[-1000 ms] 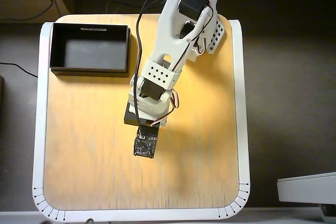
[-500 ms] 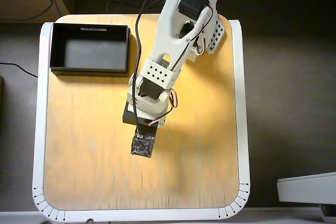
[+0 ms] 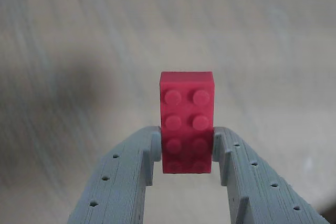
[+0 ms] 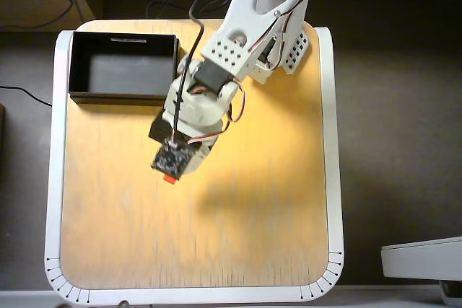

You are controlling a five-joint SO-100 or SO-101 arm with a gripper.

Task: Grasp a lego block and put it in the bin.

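Grasp complete, delivery pending: the end effector (image 3: 186,148) is clamped on the lego block (image 3: 187,121), held above the bench (image 4: 253,236), while the bin (image 4: 76,70) at the bench's far-left corner in the overhead view remains empty.

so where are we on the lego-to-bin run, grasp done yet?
Grasp looks done: in the wrist view the pincer is shut on the lego block, one finger on each side of its lower half. In hand: the carry. Overhead, the block peeks out under the wrist, over bare table, short of the bin. Left: reach the bin, which looks empty, and release.
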